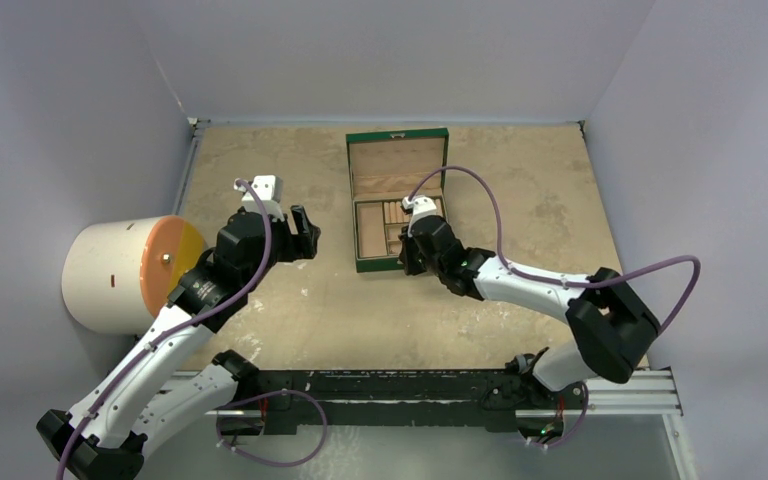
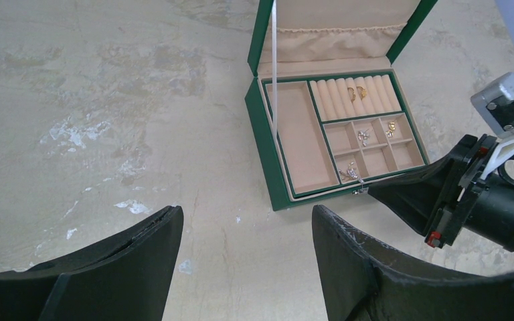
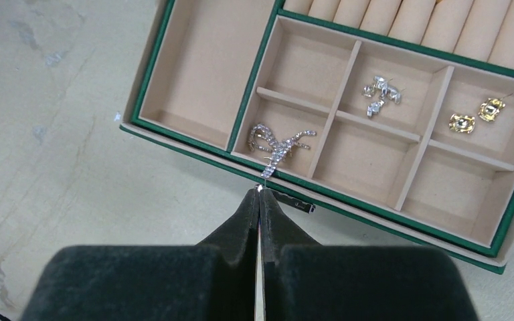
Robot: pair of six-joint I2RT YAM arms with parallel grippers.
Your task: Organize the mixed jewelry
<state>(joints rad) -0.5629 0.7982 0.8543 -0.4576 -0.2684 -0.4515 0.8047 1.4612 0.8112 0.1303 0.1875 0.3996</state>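
My left end effector (image 2: 245, 214) hangs wide open over the bench (image 2: 73, 100). Ahead: green box (image 2: 260, 114), lid up, holding gold rings (image 2: 357, 93), silver studs (image 2: 364, 137) and a glittery cluster (image 2: 352, 172) (right end effector (image 2: 373, 190) at the front rim).

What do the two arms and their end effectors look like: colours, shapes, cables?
The left arm and right arm have white links and black joints, each with a thin purple cable. The left end effector and right end effector each have two matte black tapering fingers.
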